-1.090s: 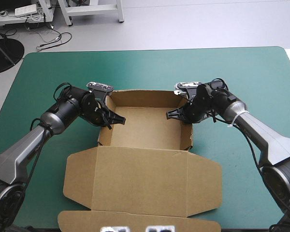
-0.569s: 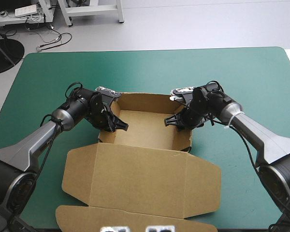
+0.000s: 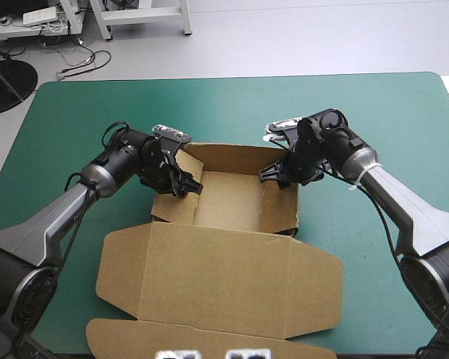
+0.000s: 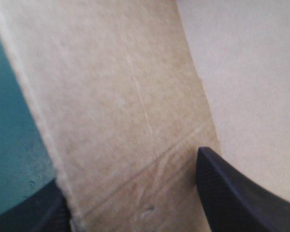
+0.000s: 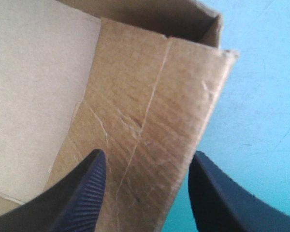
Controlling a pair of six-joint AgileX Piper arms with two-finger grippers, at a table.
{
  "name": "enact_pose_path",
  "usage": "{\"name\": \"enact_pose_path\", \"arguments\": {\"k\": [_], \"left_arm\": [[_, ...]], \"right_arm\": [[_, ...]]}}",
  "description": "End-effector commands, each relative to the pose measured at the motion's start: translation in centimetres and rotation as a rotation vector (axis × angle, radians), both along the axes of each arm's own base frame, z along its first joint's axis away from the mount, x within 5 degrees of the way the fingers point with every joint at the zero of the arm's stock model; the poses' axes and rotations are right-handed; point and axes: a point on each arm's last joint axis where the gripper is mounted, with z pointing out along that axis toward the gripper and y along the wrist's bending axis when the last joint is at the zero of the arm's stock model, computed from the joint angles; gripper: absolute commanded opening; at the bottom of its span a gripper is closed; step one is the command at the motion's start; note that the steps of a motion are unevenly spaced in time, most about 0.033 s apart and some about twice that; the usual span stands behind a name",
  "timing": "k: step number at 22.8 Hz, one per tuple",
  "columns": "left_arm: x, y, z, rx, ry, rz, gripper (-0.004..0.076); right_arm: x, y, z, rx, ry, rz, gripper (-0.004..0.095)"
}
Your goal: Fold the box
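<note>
The brown box (image 3: 232, 200) stands as an open tray in the middle of the table, its lid (image 3: 217, 284) lying flat toward the front. My left gripper (image 3: 184, 183) is at the tray's left wall near the far corner. In the left wrist view the left gripper (image 4: 135, 203) is open, its black fingers (image 4: 237, 193) either side of that wall's board (image 4: 121, 111). My right gripper (image 3: 274, 173) is at the right wall. Seen from the right wrist, the right gripper (image 5: 145, 193) is open astride the creased wall panel (image 5: 150, 130).
The teal-green cover (image 3: 359, 112) shows on the far side and to both sides of the box. The lid's front flap (image 3: 194, 340) reaches close to the table's front edge.
Both grippers were shut inside the tray just before; now their fingers stand apart. Both have barely moved, and the side walls stand folded closer in.
</note>
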Motion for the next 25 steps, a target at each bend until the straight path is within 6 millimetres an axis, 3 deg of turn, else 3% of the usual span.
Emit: {"name": "enact_pose_path", "arguments": {"k": [1, 4, 10, 12, 13, 14, 15, 17, 19, 25], "left_arm": [[0.2, 0.1, 4.7, -0.022, -0.144, -0.009, 0.0439], [0.5, 1.0, 7.3, 0.077, -0.194, -0.004, 0.0439], [-1.4, 2.7, 15.7, 0.106, -0.308, 0.049, 0.0418], [-3.4, 3.4, 19.3, 0.024, -0.403, 0.054, 0.0287], [-5.2, 4.2, 21.4, -0.015, -0.465, 0.06, 0.0125], [-6.2, 4.7, 22.4, -0.033, -0.495, 0.062, 0.0034], [-8.5, 5.7, 24.2, -0.064, -0.556, 0.067, -0.0005], [-11.5, 7.2, 26.2, -0.101, -0.629, 0.075, -0.001], [-13.2, 8.0, 27.1, -0.122, -0.669, 0.079, -0.001], [-17.2, 9.8, 27.4, -0.154, -0.705, 0.077, -0.001]], "right_arm": [[-0.3, -0.2, 4.3, 0.039, -0.093, -0.007, 0.0489], [-0.5, -0.5, 6.2, 0.027, -0.103, -0.008, 0.0489], [-1.5, -1.4, 11.9, 0.07, -0.277, -0.017, 0.0485], [-2.6, -2.5, 13.6, 0.078, -0.33, -0.097, 0.0485], [-3.0, -3.2, 14.2, 0.083, -0.35, -0.118, 0.0485], [-3.3, -3.5, 14.6, 0.116, -0.348, -0.137, 0.0485], [-3.5, -3.6, 14.7, 0.164, -0.325, -0.141, 0.0485], [-3.4, -3.6, 13.7, 0.176, -0.279, -0.145, 0.0485], [-3.2, -3.6, 12.2, 0.148, -0.236, -0.16, 0.0485], [-2.3, -2.9, 6.0, 0.102, -0.086, -0.166, 0.0485]]}}
